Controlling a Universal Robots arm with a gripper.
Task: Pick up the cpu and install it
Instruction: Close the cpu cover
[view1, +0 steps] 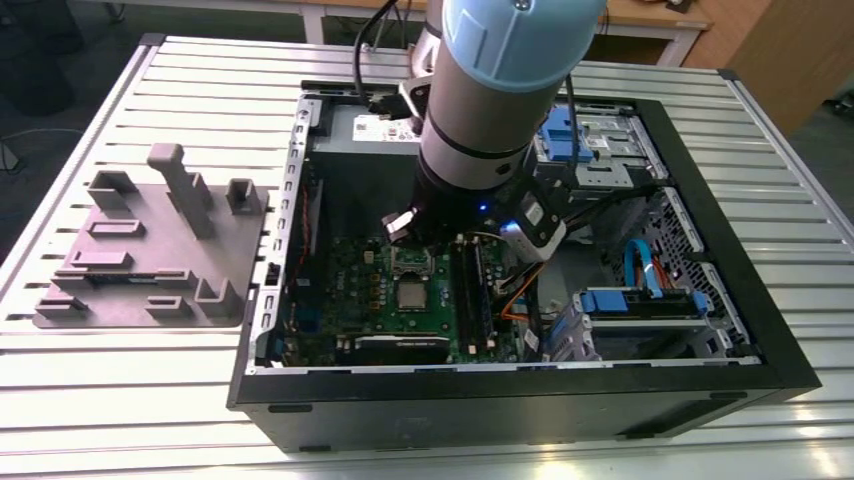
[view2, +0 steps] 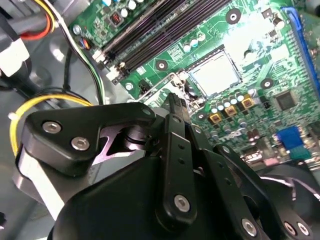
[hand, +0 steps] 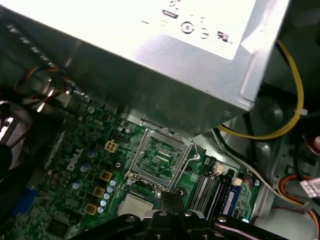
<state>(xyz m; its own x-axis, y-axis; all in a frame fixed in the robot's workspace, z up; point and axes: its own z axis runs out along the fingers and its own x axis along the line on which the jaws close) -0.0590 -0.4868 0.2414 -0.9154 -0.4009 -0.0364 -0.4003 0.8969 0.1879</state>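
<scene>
The cpu (view1: 411, 294) is a small silver-grey square lying flat in its socket on the green motherboard (view1: 360, 310) inside the open computer case. In both wrist views it shows as a pale metal square (view2: 216, 75) (hand: 134, 205). The socket's metal load frame (hand: 162, 160) stands open next to it. My gripper (view2: 175, 102) (hand: 170, 199) hovers just above the board at the socket's edge, its black fingers together and holding nothing. The arm (view1: 487, 100) reaches down into the case from above.
The grey power-supply box (hand: 150, 50) stands close beside the socket. Black memory sticks (view1: 470, 285) run beside the socket, with yellow cables (hand: 295, 100) and blue drive brackets (view1: 641, 300) beyond. A grey tray with upright posts (view1: 147, 250) lies on the slatted table at the exterior view's left.
</scene>
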